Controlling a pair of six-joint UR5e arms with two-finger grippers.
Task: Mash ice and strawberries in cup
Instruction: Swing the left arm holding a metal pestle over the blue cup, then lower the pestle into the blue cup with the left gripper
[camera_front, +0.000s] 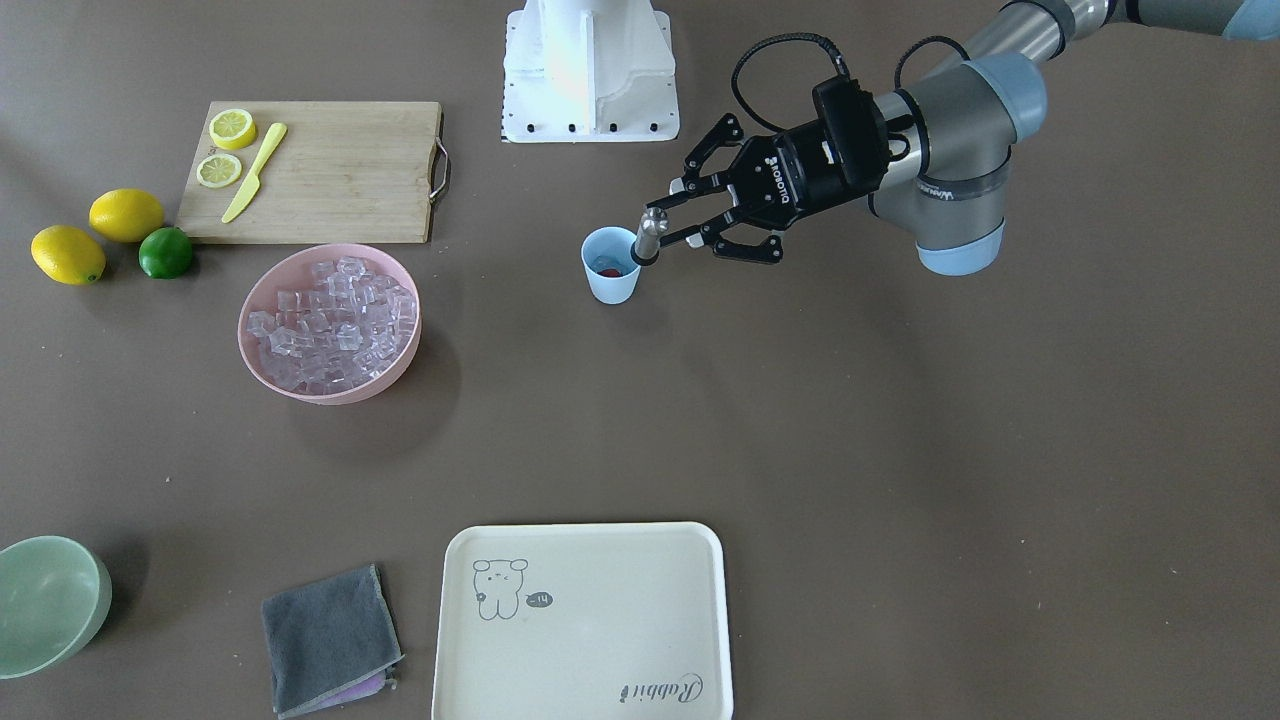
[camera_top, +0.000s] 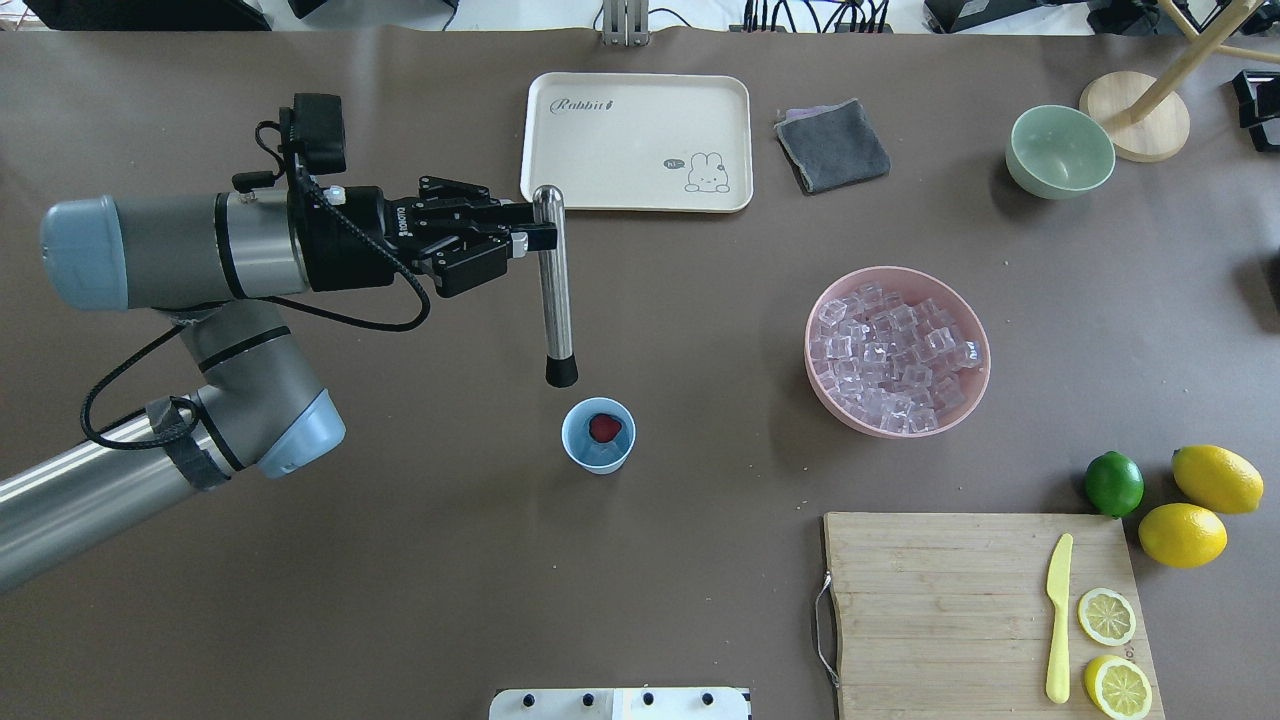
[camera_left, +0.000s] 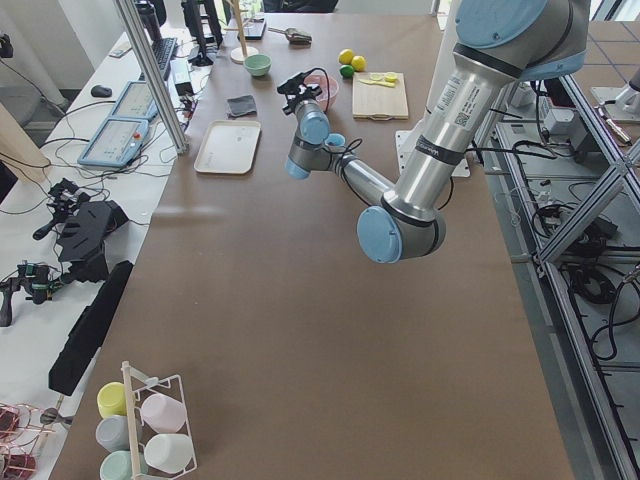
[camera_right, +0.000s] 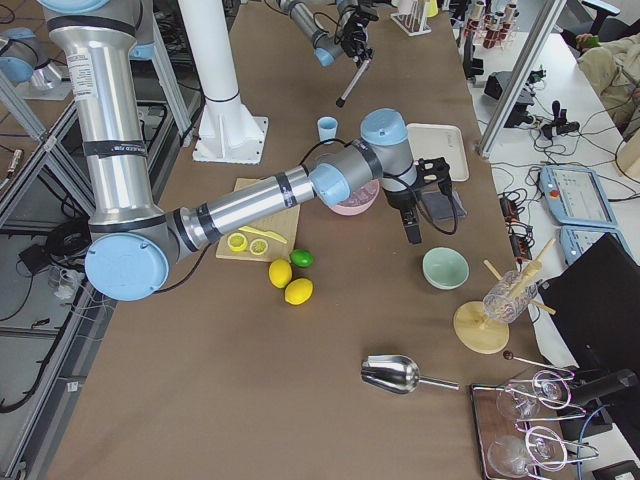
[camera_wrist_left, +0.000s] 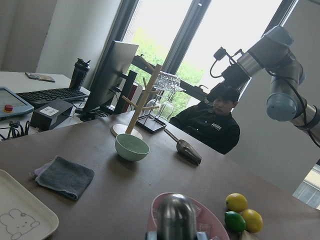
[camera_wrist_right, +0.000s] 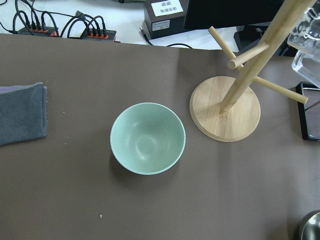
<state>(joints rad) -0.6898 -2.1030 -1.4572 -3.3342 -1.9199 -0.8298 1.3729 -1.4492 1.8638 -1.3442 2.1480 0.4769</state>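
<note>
The light blue cup (camera_top: 598, 450) stands at mid-table with a red strawberry (camera_top: 603, 428) inside; I cannot tell whether any ice is in the cup. The ice (camera_top: 893, 352) fills a pink bowl (camera_top: 975, 385) to the cup's right. My left gripper (camera_top: 522, 236) is shut on the upper end of a steel muddler (camera_top: 553, 290). The muddler's black tip (camera_front: 640, 258) hangs in the air just beside the cup (camera_front: 610, 270), clear of the berry. My right gripper (camera_right: 412, 222) hovers over the pale green bowl (camera_wrist_right: 147, 138); it is open.
A cream tray (camera_top: 637, 142) and a grey cloth (camera_top: 832, 145) lie at the far side. A cutting board (camera_top: 950, 600) holds lemon slices and a yellow knife, with two lemons and a lime (camera_top: 1114, 483) beside it. A wooden rack (camera_wrist_right: 226, 107) stands near the green bowl. A person (camera_wrist_left: 214, 125) sits beyond the table.
</note>
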